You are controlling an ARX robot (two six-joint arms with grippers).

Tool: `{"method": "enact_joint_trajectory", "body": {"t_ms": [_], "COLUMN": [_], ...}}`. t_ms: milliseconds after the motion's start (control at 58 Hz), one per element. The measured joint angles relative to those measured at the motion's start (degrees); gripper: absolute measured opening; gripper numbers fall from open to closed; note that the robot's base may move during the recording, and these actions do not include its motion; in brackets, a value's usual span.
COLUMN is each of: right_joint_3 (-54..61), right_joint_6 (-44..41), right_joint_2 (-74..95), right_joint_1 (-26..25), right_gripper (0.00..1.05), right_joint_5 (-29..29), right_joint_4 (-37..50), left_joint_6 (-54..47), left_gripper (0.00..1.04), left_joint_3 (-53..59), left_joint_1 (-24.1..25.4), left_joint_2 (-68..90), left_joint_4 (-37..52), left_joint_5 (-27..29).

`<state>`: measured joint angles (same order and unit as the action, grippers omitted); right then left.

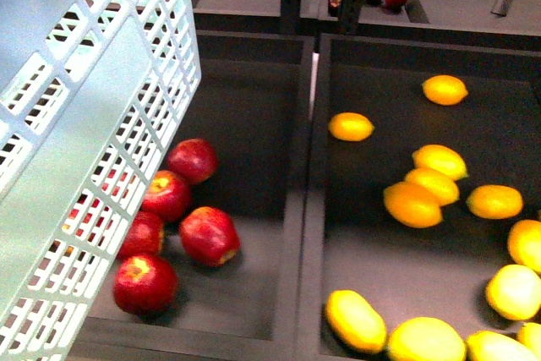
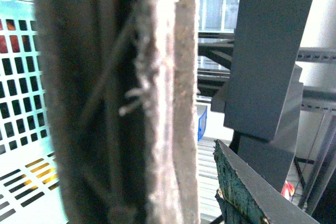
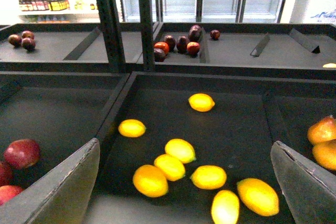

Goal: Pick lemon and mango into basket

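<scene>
The aqua lattice basket (image 1: 84,141) hangs tilted at the left in the front view, over red apples. In the left wrist view its brown ribbed handle (image 2: 121,103) fills the picture, and my left gripper (image 2: 202,198) is shut on it. Several yellow lemons (image 1: 439,161) lie scattered in the dark right-hand bin. My right gripper (image 3: 184,195) hovers open above the lemons (image 3: 180,150), its fingers (image 3: 63,187) spread wide with nothing between them. Two orange-yellow fruits, which look like mango (image 3: 323,129), sit cut off in the adjoining bin. Neither arm shows in the front view.
Several red apples (image 1: 190,234) lie in the left bin beside the basket. A raised divider (image 1: 308,200) separates the two bins. Dark red fruits (image 3: 178,43) sit on the shelf behind, and an upright post (image 3: 107,22) stands at the back.
</scene>
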<state>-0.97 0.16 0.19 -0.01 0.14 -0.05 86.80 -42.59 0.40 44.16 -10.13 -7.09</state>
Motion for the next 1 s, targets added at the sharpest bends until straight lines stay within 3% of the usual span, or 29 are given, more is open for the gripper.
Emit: {"method": "enact_joint_trajectory", "body": {"t_ms": [621,897,1000], "right_joint_3": [0.0,0.0,0.0], "right_joint_6": [0.0,0.0,0.0], "right_joint_2": [0.0,0.0,0.0], "right_joint_1": [0.0,0.0,0.0], "right_gripper": [0.96,0.96,0.96], "right_joint_5": [-0.6,-0.3,-0.2], "right_joint_4": [0.0,0.0,0.0], "left_joint_6": [-1.1,-0.4,-13.0], "left_gripper": [0.29,0.29,0.29], "left_joint_3": [0.0,-0.1,-7.8], "left_joint_1": [0.5,0.2,-1.0], "left_joint_2": [0.1,0.1,5.6], "left_joint_4": [0.0,-0.1,-16.3], "left_joint_5": [1.9,-0.3,-4.5]}}
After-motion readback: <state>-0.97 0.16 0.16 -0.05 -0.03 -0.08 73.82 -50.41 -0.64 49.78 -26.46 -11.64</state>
